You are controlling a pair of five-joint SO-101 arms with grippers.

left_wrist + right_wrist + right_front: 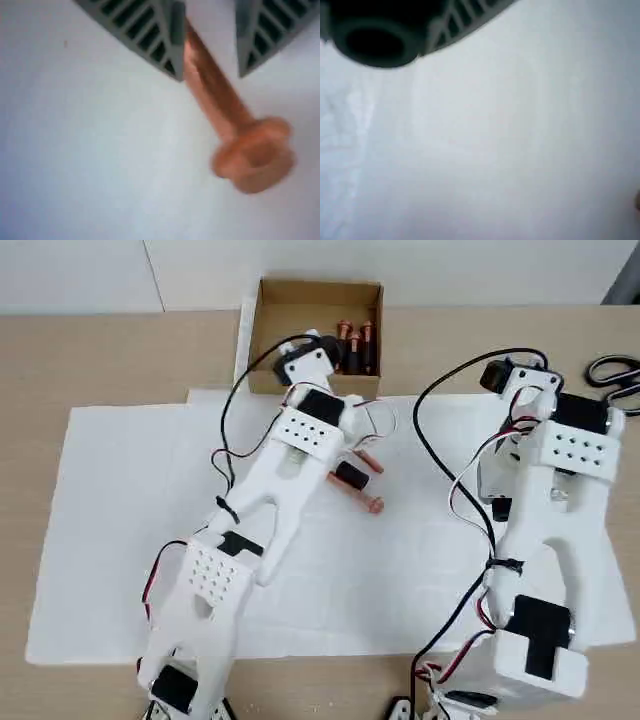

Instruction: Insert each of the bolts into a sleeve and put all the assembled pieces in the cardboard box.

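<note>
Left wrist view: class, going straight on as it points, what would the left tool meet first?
Likely the copper bolt between the left tool's open fingers, then the white sheet; depth unclear.

Left arm stretches forward, its tool pointing down with fingers parted, right arm folded alongside

Surface: pale wooden table spanning the frame.
Covering: wide white sheet across the table's centre.
Upper right edge: black-handled scissors on bare wood.
</note>
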